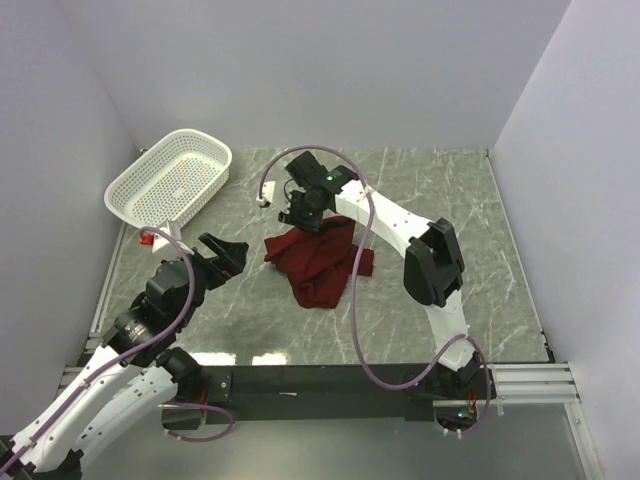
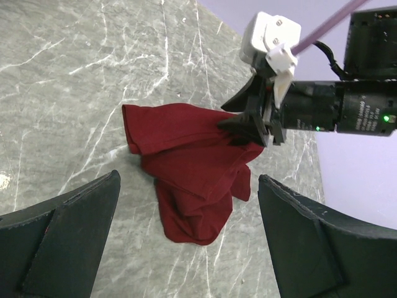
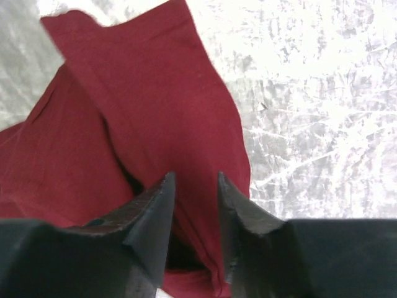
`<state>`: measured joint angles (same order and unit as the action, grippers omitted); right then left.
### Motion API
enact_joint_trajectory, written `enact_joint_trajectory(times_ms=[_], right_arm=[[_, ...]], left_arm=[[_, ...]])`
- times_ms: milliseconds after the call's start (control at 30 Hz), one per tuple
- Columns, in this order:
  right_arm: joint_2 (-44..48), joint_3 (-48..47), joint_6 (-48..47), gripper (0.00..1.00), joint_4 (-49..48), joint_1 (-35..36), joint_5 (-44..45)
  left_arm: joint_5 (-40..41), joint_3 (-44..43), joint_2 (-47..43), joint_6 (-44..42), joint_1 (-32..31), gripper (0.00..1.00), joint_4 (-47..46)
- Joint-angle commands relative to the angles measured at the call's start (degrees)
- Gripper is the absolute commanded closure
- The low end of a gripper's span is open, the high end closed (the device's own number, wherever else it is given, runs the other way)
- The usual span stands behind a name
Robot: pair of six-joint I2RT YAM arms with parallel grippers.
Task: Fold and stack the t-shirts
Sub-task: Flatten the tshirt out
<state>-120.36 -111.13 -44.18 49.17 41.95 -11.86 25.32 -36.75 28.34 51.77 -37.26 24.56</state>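
Note:
The maroon t-shirt [image 1: 320,262] lies crumpled in the middle of the marble table. It also shows in the left wrist view [image 2: 186,161] and the right wrist view [image 3: 155,112]. My right gripper [image 1: 300,215] is at the shirt's far edge, its jaws partly open and closing above the cloth [image 3: 195,180]. My left gripper [image 1: 228,255] hovers left of the shirt, open wide and empty [image 2: 189,179]. No neck label shows.
A white perforated basket [image 1: 222,160] stands at the far left corner of the table. Grey walls close in the left, back and right sides. The right arm's purple cable [image 1: 355,300] hangs over the shirt's right side.

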Motion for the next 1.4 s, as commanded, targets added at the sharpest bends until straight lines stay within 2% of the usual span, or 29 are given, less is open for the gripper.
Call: enact_joint_trajectory(times_ms=[0,33,67,167,200,233,333,500,633,667,700,733,767,967,1100,1233,1367], right_arm=[[-2.1,-3.0,1.8,0.65,-0.3,-0.3,0.5],[-2.1,-3.0,1.9,0.72,-0.3,-0.5,0.3],[-2.0,-3.0,2.0,0.75,-0.3,-0.4,0.0],[-1.4,-2.8,1.9,0.77,0.1,-0.5,-0.4],[-0.7,-2.7,2.0,0.76,0.2,-0.6,-0.8],[-0.1,-2.6,2.2,0.64,0.3,-0.6,-1.3],[2.1,-1.8,3.2,0.5,-0.6,-0.6,-3.3],[3.9,-3.4,6.0,0.48,-0.2,-2.2,-6.6],[6.3,-3.3,8.3,0.48,1.9,-7.1,-15.3],[7.1,-2.7,8.8,0.48,1.9,-8.1,-16.8],[9.2,-0.9,8.9,0.48,1.9,-10.4,-18.1],[10.4,0.2,9.0,0.48,1.7,-11.4,-19.3],[11.5,1.4,9.2,0.48,1.5,-12.6,-21.0],[21.2,13.7,11.5,0.48,-3.0,-18.1,-25.8],[26.3,20.3,12.2,0.48,-5.4,-21.0,-28.3],[28.2,23.4,12.5,0.48,-6.4,-23.4,-30.1],[29.3,25.1,12.6,0.48,-7.0,-24.3,-30.9]], left_arm=[[-0.3,-0.6,-0.6,-0.7,0.2,0.01,-0.8],[-0.4,-0.6,-0.6,-0.6,0.2,0.01,-0.8],[-0.4,-0.5,-0.5,-0.7,0.2,0.01,-0.9],[-0.6,-0.3,-0.1,-0.8,0.2,0.01,-1.3],[-0.8,-0.2,0.0,-0.8,0.2,0.01,-1.4],[-0.9,-0.2,0.1,-0.9,0.2,0.01,-1.5],[-2.0,0.2,0.8,-2.2,0.2,0.01,-2.6],[-9.3,0.6,6.8,-14.4,0.2,0.01,-10.2],[-11.5,-8.2,20.3,-24.9,0.3,0.03,-8.8],[-13.2,-10.2,26.6,-30.0,0.3,0.05,-8.5],[-17.0,-13.7,29.7,-32.9,0.3,0.06,-8.1],[-18.8,-15.3,32.5,-35.8,0.3,0.14,-8.0],[-20.8,-16.7,37.9,-41.7,0.3,0.18,-8.2],[-29.4,-26.1,52.6,-57.6,0.4,0.26,-11.2],[-35.2,-33.0,60.2,-61.7,0.3,0.31,-10.1],[-33.7,-37.8,68.1,-62.6,0.1,0.4,-8.5],[-30.9,-40.2,71.5,-62.5,0.0,0.47,-7.1]])
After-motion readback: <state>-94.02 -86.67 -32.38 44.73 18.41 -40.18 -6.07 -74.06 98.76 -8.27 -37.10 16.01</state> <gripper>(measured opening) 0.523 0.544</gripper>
